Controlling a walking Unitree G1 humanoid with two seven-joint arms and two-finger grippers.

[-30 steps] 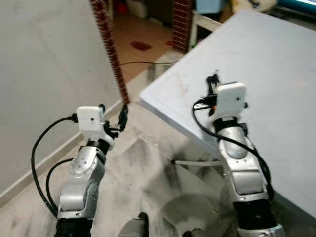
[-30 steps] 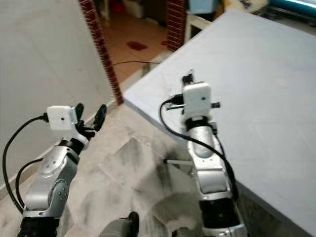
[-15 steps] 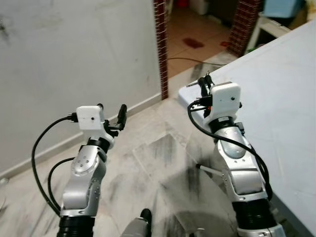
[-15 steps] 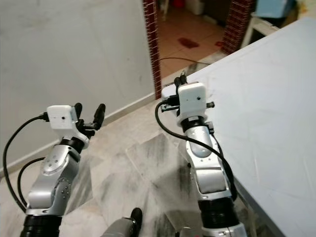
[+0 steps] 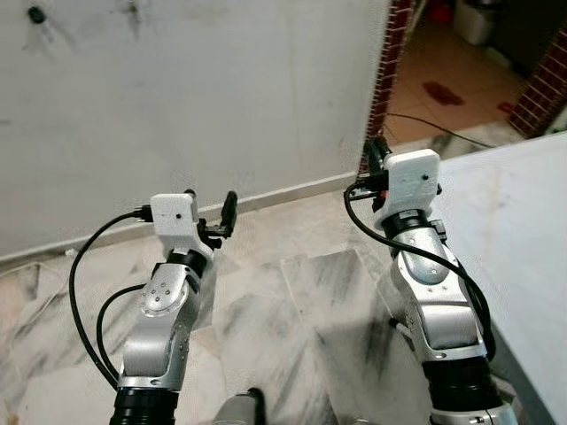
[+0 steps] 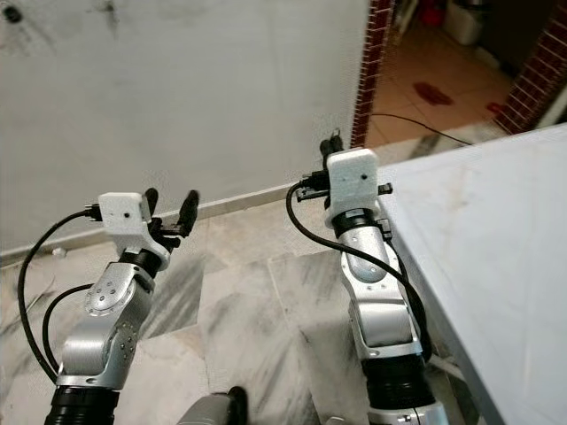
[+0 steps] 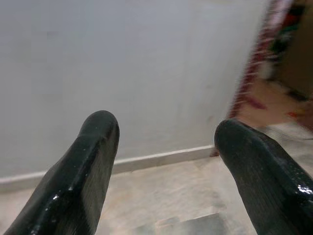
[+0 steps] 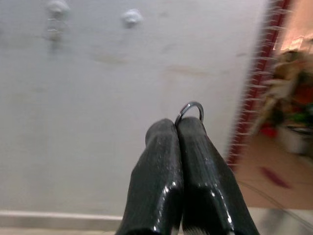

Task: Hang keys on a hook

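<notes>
My right gripper (image 8: 175, 128) is shut on a silver key ring (image 8: 190, 108), whose loop sticks out above the fingertips; the keys themselves are hidden. In the eye views that gripper (image 5: 379, 150) is raised in front of me, facing a grey-white wall (image 5: 195, 97). High on the wall sit two small hooks (image 5: 34, 13) (image 5: 133, 9), seen as pale knobs (image 8: 57, 7) (image 8: 131, 17) in the right wrist view, well above and ahead of the ring. My left gripper (image 5: 210, 205) is held up beside it, open and empty, with its fingers (image 7: 100, 129) wide apart.
A pale grey table (image 5: 523, 221) runs along my right side, close to the right arm. A brick-edged doorway (image 5: 383, 80) opens at the back right, with a cable (image 5: 443, 124) on the floor there. Marble floor tiles (image 5: 292, 301) lie between me and the wall's skirting.
The whole view has swung left: the wall now faces me and the table has slid off to the right. Both arms keep their raised pose, the right still holding the ring.
</notes>
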